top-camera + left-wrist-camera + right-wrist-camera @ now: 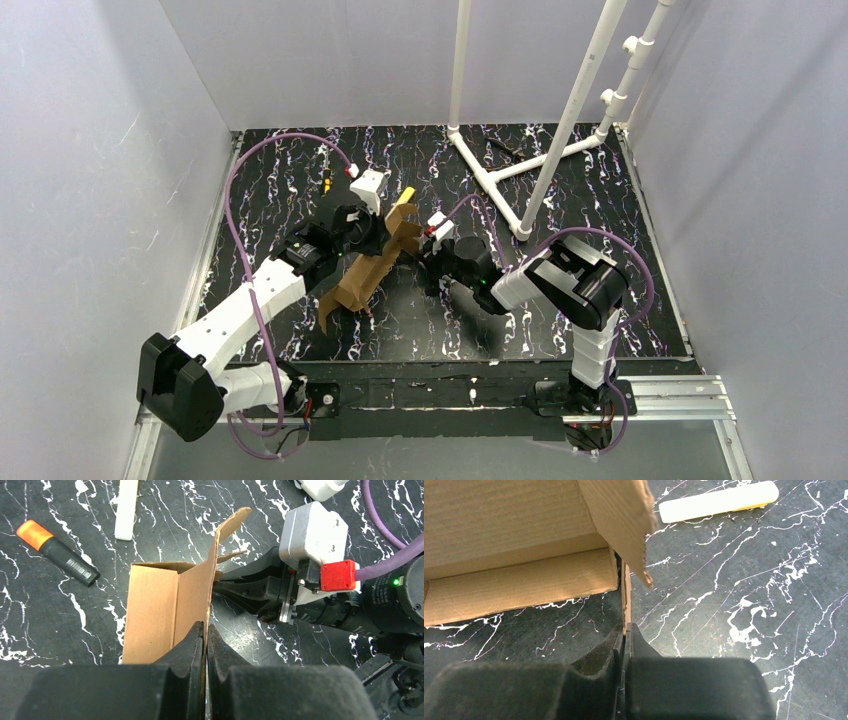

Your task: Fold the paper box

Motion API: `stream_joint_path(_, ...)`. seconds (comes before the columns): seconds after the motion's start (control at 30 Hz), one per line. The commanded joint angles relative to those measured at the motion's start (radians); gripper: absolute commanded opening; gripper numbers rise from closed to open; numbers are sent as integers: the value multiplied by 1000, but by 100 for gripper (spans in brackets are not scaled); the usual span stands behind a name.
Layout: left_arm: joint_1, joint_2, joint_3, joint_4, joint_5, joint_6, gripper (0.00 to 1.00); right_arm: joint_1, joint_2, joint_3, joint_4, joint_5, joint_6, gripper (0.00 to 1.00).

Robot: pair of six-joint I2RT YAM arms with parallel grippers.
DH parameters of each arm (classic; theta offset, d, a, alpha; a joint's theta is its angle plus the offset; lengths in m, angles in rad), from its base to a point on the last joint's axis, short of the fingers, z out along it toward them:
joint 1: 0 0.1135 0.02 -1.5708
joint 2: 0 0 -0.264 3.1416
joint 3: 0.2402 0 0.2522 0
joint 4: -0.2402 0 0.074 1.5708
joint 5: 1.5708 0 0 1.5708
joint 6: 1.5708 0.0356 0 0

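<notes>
Top view: paper box [357, 283] is mid-bench, between the two arms. Left pincer [383, 238] and right pincer [425, 250] meet it from opposite sides. Not a box yet: panels stand at odd angles and one flap sticks up toward the back. The bench [560, 300] is black with white veining. A white pipe frame [540, 150] stands back right, with pale walls on three sides.

Left wrist: left pincer [205, 630] is clamped on the edge of an upright cardboard wall. One corner crease is formed, two walls meeting roughly square. The tabbed flap above it is loose. The right pincer comes in from the far side, tips at that same wall. An orange-capped marker [57, 552] and a white strip [127, 507] lie on the bench, apart from the box.

Right wrist: right pincer [625, 630] is pinched on a thin flap edge, jaws nearly together with cardboard between. A panel and a side wall show above, with a ragged flap hanging free.

My read: early-to-mid stage. Creases are started; the remaining walls, tabs and closure are left to do.
</notes>
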Motion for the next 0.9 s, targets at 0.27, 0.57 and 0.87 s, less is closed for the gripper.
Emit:
stream_joint_path(0.27, -4, -10, 32, -54, -83, 43, 0, 26, -3, 37, 19, -51, -22, 15)
stream_joint_path(0.57, -4, -1, 10, -84, -73, 81, 0, 2, -24, 41, 12, -83, -22, 22)
stream_joint_path(0.87, -4, -43, 0, -82, -25, 97, 0, -233, -6, 222, -303, -620, -105, 44)
